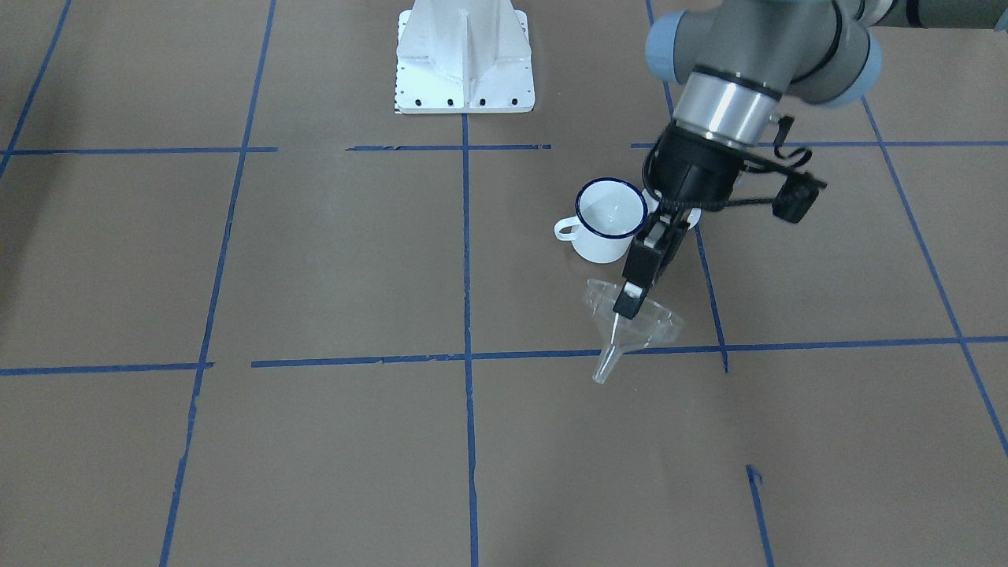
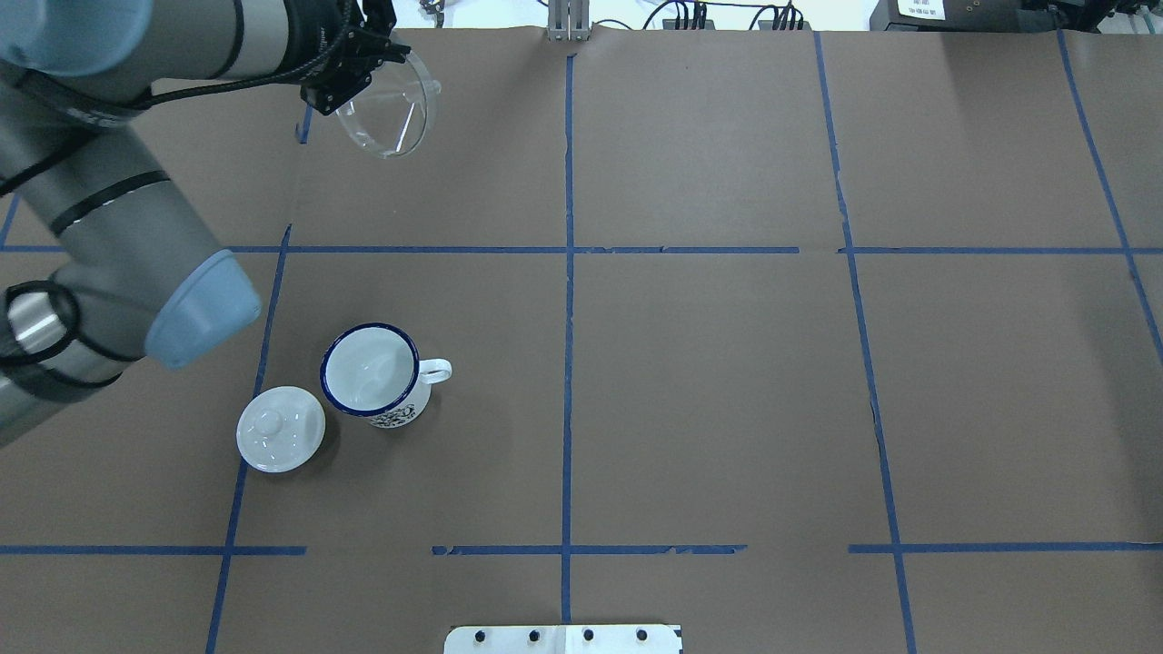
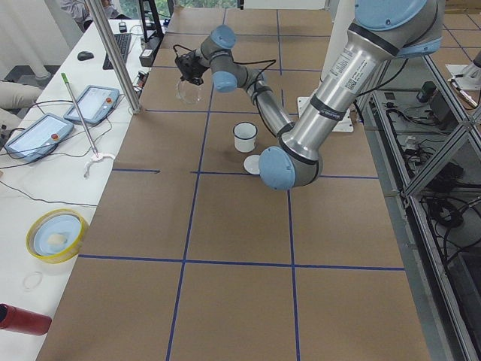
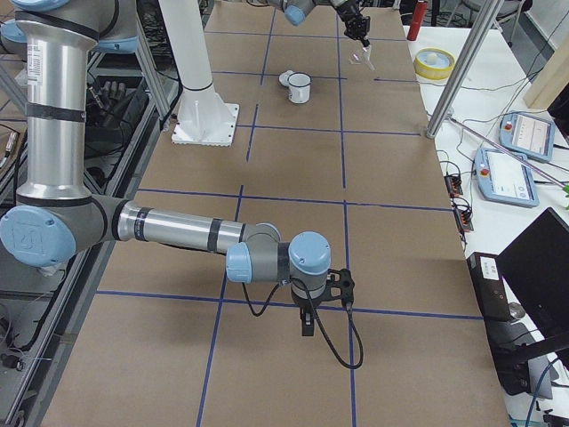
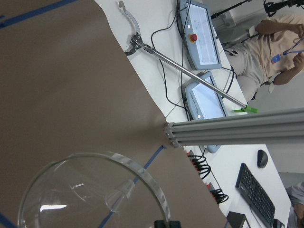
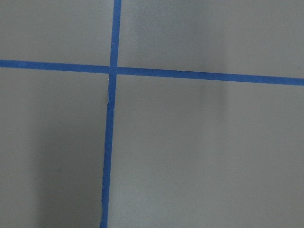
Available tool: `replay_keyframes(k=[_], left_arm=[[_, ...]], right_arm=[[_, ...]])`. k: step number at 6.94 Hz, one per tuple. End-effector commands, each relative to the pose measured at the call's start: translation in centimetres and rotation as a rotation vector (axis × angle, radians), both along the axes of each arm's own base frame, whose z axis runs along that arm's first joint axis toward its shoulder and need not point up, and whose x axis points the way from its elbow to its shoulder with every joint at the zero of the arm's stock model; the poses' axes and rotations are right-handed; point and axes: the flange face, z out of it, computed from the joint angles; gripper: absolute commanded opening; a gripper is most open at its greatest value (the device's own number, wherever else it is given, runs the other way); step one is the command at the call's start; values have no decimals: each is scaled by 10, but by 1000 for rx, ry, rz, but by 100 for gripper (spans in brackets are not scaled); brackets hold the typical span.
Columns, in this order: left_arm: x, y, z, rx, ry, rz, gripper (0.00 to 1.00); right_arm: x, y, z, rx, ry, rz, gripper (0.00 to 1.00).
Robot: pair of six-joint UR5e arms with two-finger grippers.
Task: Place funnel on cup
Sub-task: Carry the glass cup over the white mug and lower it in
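Note:
My left gripper point(image 1: 630, 302) is shut on the rim of the clear funnel point(image 1: 636, 324) and holds it above the table, tilted, with the spout pointing away from the robot. The funnel also shows in the overhead view point(image 2: 389, 107) near the table's far edge, beside the gripper point(image 2: 338, 91), and its round bowl point(image 5: 95, 190) fills the bottom of the left wrist view. The white mug with a dark blue rim point(image 2: 371, 374) stands upright and empty, well nearer the robot than the funnel. My right gripper point(image 4: 307, 322) hangs low over bare table far away; I cannot tell whether it is open or shut.
A white domed lid with a knob point(image 2: 280, 429) lies beside the mug, on the left. The white robot base plate point(image 1: 465, 59) sits at the near edge. A metal post point(image 5: 237, 126) and operator pendants point(image 5: 202, 33) stand past the table's far edge.

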Motion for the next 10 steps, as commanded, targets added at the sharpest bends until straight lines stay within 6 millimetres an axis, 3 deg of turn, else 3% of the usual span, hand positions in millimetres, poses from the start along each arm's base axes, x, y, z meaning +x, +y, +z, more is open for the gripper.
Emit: replay_keyframes(k=[1,3,4,5,6,8,9,10], left_arm=[[-21,85,-32,-86,-161,235,0],[12,112,-35,-115,-415,489,0],[27,106,-18,-104,-505,604,0],[56,87,1,-113,-567,669,0],[71,79,8,-101,-589,702,0],[124,86,26,-64,-592,771,0],[142,86,38,-64,-599,787,0],[146,85,52,-61,-601,788,0]], right_arm=[[0,0,0,0,0,0,100],[0,0,0,0,0,0,100],[0,0,-1,2,0,0,100],[0,0,-1,2,0,0,100],[0,0,-1,2,0,0,100],[0,0,0,0,0,0,100],[0,0,-1,2,0,0,100],[0,0,0,0,0,0,100]])
